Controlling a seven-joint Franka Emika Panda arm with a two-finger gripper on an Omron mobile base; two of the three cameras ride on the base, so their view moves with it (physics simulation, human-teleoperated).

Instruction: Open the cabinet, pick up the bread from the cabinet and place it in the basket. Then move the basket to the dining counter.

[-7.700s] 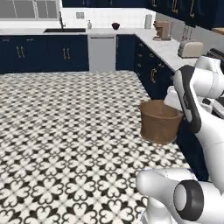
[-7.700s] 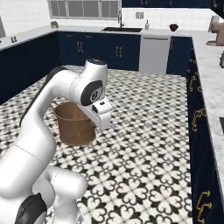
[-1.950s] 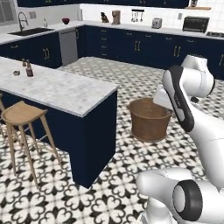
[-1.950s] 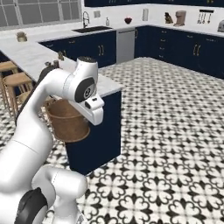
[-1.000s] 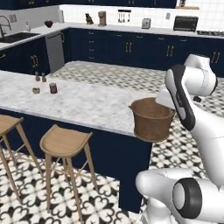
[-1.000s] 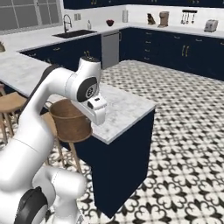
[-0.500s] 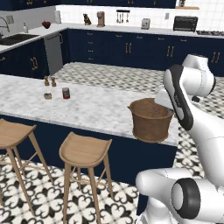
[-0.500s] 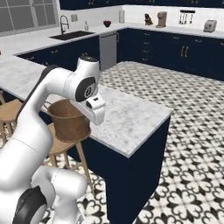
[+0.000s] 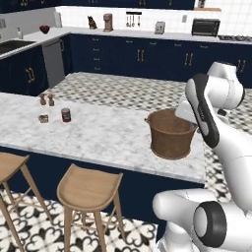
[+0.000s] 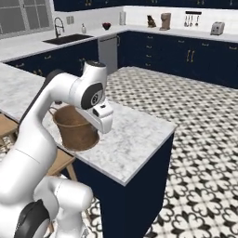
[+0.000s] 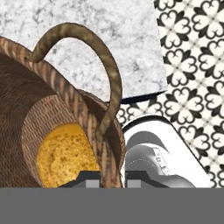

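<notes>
Hand view: bread (image 11: 65,151) inside basket (image 11: 52,105)

We see the bread (image 11: 65,151) inside the basket (image 9: 171,134), over the dining counter (image 9: 98,133) near its end, stools (image 9: 88,189) below.

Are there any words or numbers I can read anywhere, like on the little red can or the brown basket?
None: no word or number can be read in these pictures.
The small red can on the white-grey marble dining counter: its label is too small and blurred to read.
The round brown woven basket and the golden-orange bread inside it: no writing.
The black microwave on the far counter: too small to tell.
</notes>
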